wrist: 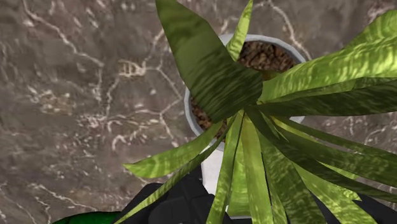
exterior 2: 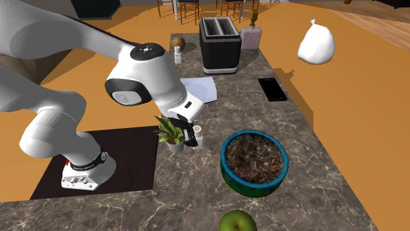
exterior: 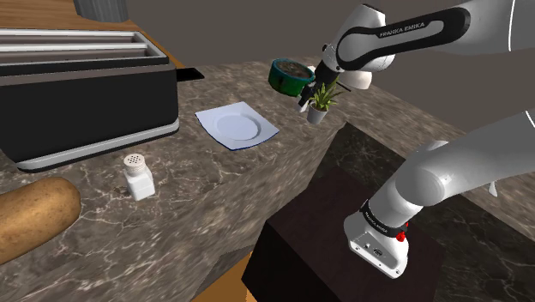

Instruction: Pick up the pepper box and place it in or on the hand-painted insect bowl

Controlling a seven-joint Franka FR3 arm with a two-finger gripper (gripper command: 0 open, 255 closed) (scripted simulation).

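Hovering low over the dark marbled counter (exterior 2: 315, 187), the black gripper (exterior 2: 190, 136) is sitting right against a small white box that I am taking to be the pepper box (exterior 2: 198, 136). The potted plant (exterior 2: 171, 130) is crowding the hand on its other side. In the wrist view the same white box (wrist: 212, 170) is showing just ahead of the hand, under the plant's long green leaves. I cannot tell whether the hand is clenched on the box or only standing around it, nor whether the box is resting on the counter or hanging just clear of it, since the leaves and the hand's black body are covering the contact. The green bowl (exterior 2: 253, 189), its inside looking brown and speckled, is waiting near the box toward the second exterior view's right, with nothing between them. A second white shaker (exterior: 138, 176) with a dotted top is standing well apart, near the toaster (exterior: 77, 94), so the arm is evidently not working on that one. Judging from this, the grasp or the first lift is the step in hand, and the placing is not yet done. The next move is calling for a sure hold, a straight rise clearing the leaves and the bowl's rim, then a short carry over the bowl's middle before letting go. A green apple (exterior 2: 236, 222) is lying just beside the bowl, so the path is needing to stay high.
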